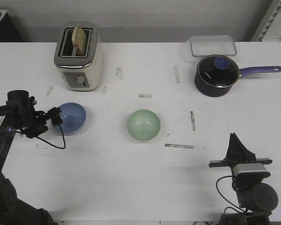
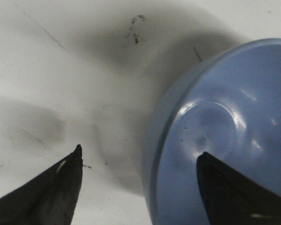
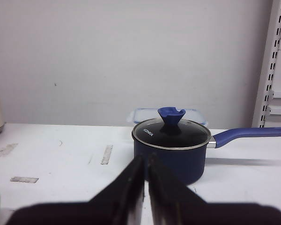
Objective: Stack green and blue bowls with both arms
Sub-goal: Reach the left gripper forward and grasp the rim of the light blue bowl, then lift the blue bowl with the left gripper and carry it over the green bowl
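Observation:
The blue bowl (image 1: 71, 117) sits upright on the white table (image 1: 131, 178), left of centre. The green bowl (image 1: 144, 124) stands apart from it near the middle. My left gripper (image 1: 56, 116) is open at the blue bowl's left rim. In the left wrist view one finger (image 2: 225, 192) is over the blue bowl's (image 2: 225, 117) inside and the other finger (image 2: 56, 187) is outside, over the table; the left gripper (image 2: 140, 154) straddles the rim. My right gripper (image 1: 234, 138) is shut and empty at the front right, well away from the green bowl. The right gripper (image 3: 145, 161) points at the saucepan.
A toaster (image 1: 78, 56) with bread stands at the back left, behind the blue bowl. A dark navy saucepan (image 1: 217, 75) with a glass lid and a clear lidded container (image 1: 212, 45) are at the back right. Tape strips (image 1: 179, 146) mark the table.

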Available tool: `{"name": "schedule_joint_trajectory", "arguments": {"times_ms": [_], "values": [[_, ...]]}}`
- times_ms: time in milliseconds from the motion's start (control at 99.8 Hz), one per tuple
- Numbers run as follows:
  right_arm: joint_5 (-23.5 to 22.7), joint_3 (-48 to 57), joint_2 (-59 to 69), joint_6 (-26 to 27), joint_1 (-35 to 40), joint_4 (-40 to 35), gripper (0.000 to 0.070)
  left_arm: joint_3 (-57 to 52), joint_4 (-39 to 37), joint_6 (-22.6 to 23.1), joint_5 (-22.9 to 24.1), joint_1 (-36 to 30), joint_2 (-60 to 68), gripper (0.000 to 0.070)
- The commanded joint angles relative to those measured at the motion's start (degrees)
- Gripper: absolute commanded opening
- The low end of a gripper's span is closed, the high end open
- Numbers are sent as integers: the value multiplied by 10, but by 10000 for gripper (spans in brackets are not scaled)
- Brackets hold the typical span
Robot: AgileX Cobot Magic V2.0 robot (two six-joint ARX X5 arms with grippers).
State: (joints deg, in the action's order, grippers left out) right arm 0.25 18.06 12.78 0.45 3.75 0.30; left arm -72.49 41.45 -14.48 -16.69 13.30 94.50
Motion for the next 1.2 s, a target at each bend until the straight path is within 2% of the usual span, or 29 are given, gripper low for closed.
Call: {"name": "schedule_joint_trajectory", "arguments": {"times_ms": [0,50,70,110,130,170,230,451,721,972,1192], "values": [[2,0,0,8,0,5,3,-11,-6,3,-2,-2,16,446],[2,0,0,8,0,5,2,-11,-14,3,-3,-3,21,428],[2,0,0,8,0,6,2,-12,-16,3,-2,-3,23,398],[2,0,0,8,0,5,3,-12,-23,3,-2,-3,26,295],[2,0,0,8,0,5,2,-12,-26,3,-3,-4,27,218],[2,0,0,8,0,5,3,-12,-28,3,-3,-6,28,122],[2,0,0,8,0,5,2,-12,-31,3,-3,-7,28,28],[2,0,0,8,0,6,3,-12,-29,5,-2,-19,23,0],[2,0,0,8,0,5,2,-101,61,2,-3,-62,14,1],[2,0,0,8,0,6,3,-197,88,-19,-3,-163,14,1],[2,0,0,8,0,6,2,-206,35,-63,-3,-294,22,1]]}}
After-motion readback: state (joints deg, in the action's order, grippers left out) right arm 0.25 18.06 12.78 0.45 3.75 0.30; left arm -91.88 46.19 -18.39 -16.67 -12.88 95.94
